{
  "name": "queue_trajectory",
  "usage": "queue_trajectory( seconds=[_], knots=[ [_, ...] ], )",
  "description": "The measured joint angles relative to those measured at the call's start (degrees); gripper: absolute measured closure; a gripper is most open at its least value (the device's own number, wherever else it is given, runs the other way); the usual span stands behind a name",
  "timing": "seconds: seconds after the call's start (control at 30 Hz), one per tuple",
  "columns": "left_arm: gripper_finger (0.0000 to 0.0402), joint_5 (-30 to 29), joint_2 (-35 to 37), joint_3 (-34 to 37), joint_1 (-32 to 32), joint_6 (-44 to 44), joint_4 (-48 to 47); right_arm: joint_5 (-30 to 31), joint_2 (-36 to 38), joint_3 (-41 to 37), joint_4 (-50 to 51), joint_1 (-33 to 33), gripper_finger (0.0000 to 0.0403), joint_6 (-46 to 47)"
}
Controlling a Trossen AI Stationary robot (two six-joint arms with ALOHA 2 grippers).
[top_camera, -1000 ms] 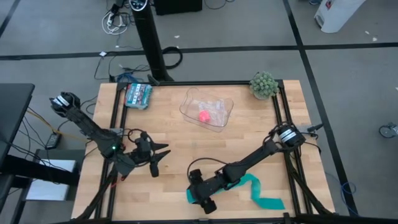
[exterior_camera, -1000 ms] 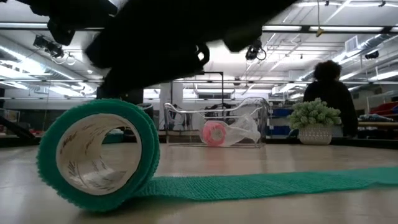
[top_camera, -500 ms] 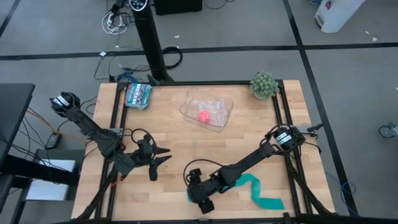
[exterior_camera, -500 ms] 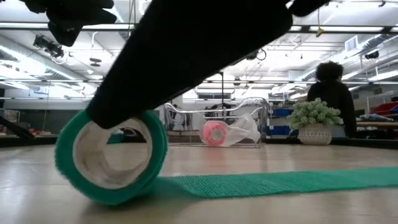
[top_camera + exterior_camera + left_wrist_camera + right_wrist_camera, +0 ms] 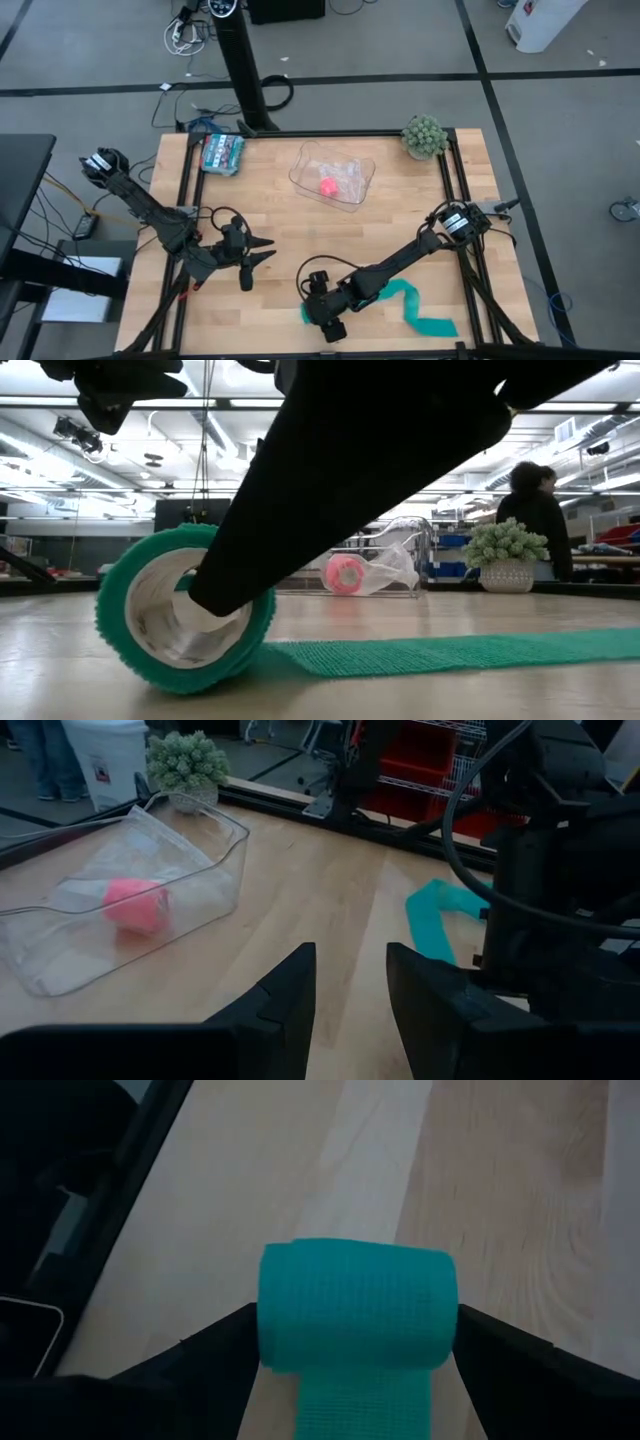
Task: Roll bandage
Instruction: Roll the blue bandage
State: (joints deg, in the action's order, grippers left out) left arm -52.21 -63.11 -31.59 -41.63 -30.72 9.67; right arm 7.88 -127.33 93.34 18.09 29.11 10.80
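The teal bandage is partly rolled. Its roll (image 5: 355,1305) stands on its curved side on the table near the front edge (image 5: 185,620), and its flat free strip (image 5: 412,303) trails along the table toward the right (image 5: 450,653). My right gripper (image 5: 355,1325) reaches low over the table from the right (image 5: 325,318) and is shut on the roll. My left gripper (image 5: 258,255) hovers open and empty left of the table's middle (image 5: 350,1010). My right gripper holds the roll between its two fingers, one finger at each flat end (image 5: 262,1315). One finger (image 5: 230,585) lies over the roll's open hollow end, slanting down from the table's right. The roll rests on the table, its strip lying slack.
A clear container (image 5: 350,190) with a pink roll (image 5: 327,186) stands at the back middle. A teal-patterned packet (image 5: 222,152) lies at the back left and a potted plant (image 5: 424,135) at the back right. A person (image 5: 530,520) stands beyond the table.
My right gripper has come down around the roll, one finger now over its hollow end. The roll has rolled a short way toward the table's right, along its own strip. The strip's free end has stayed flat on the table.
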Motion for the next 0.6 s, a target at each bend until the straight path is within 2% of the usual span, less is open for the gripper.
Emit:
queue_trajectory(
  seconds=[0.43,0.6],
  knots=[
    [0.0270,0.00,0.00,0.00,0.00,-0.02,0.09,-0.23,-0.02,0.00,-0.88,-0.51,0.0096,-0.34],
    [0.0270,-0.03,0.00,0.00,0.00,-0.02,0.11,-2.34,-0.04,0.00,-3.47,-0.62,0.0096,0.12]
  ],
)
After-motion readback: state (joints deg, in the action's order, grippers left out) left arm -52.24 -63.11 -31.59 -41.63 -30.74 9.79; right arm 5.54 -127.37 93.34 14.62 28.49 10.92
